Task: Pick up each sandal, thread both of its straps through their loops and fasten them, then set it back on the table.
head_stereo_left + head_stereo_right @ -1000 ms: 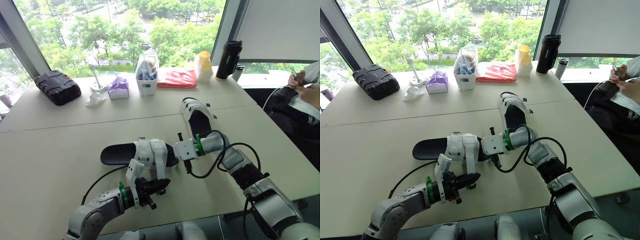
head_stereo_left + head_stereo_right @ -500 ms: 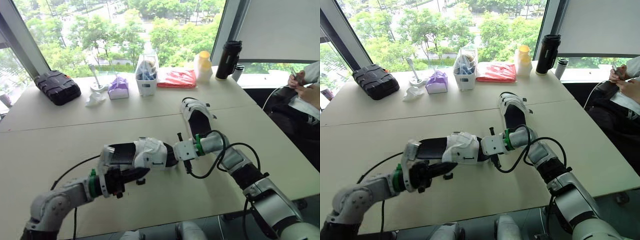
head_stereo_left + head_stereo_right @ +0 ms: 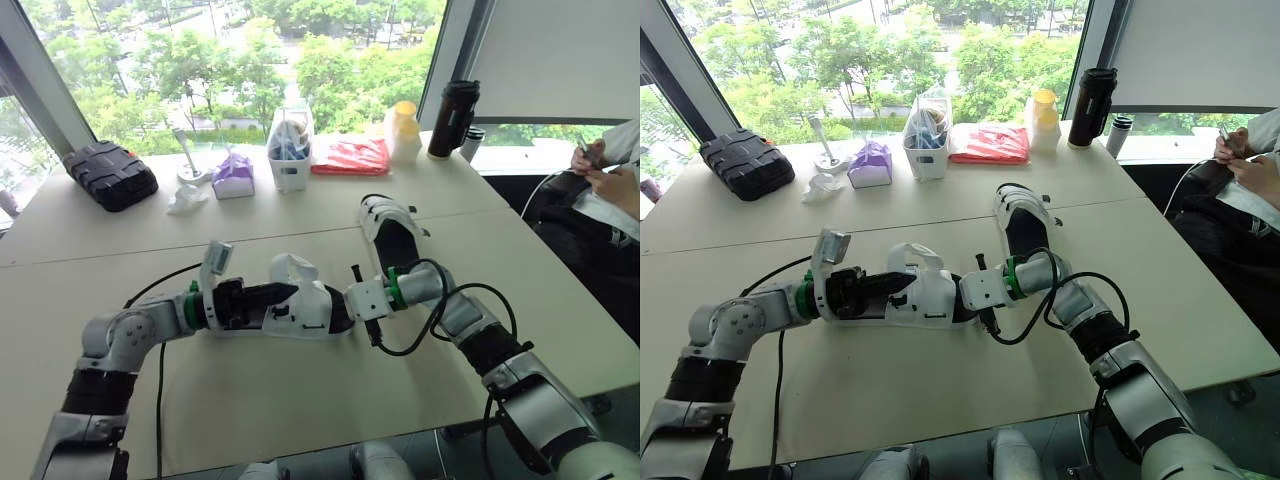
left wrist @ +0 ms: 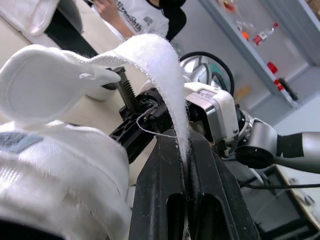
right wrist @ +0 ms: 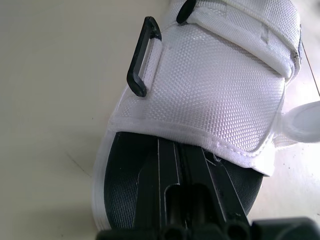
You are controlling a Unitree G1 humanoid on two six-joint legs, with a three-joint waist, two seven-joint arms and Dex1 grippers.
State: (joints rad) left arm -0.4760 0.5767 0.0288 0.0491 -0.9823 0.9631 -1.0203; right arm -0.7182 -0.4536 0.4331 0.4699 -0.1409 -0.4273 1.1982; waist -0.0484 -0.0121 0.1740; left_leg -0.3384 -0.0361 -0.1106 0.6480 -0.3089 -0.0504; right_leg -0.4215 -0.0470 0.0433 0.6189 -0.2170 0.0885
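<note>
The near sandal (image 3: 305,312), black-soled with white straps, lies on the table (image 3: 300,390) at the middle. My left gripper (image 3: 283,292) reaches in from the left and is shut on one of its white straps (image 4: 160,60), which arches up above the sandal. In the left wrist view the strap's end is pinched between the fingers (image 4: 165,165). My right gripper (image 3: 340,306) is shut on nothing, its fingers tucked into the sandal at its right end. A black loop (image 5: 141,55) sticks out from the sandal's side, with nothing through it. The second sandal (image 3: 392,232) lies farther back to the right.
Along the window stand a black case (image 3: 110,174), a purple tissue pack (image 3: 233,175), a white basket (image 3: 292,150), a red packet (image 3: 352,156), a yellow bottle (image 3: 405,125) and a black tumbler (image 3: 450,118). A person (image 3: 610,185) sits at the far right.
My left arm has swung from in front of the sandal round to its left side. The strap it holds now stands up in an arch. The right arm has stayed put.
</note>
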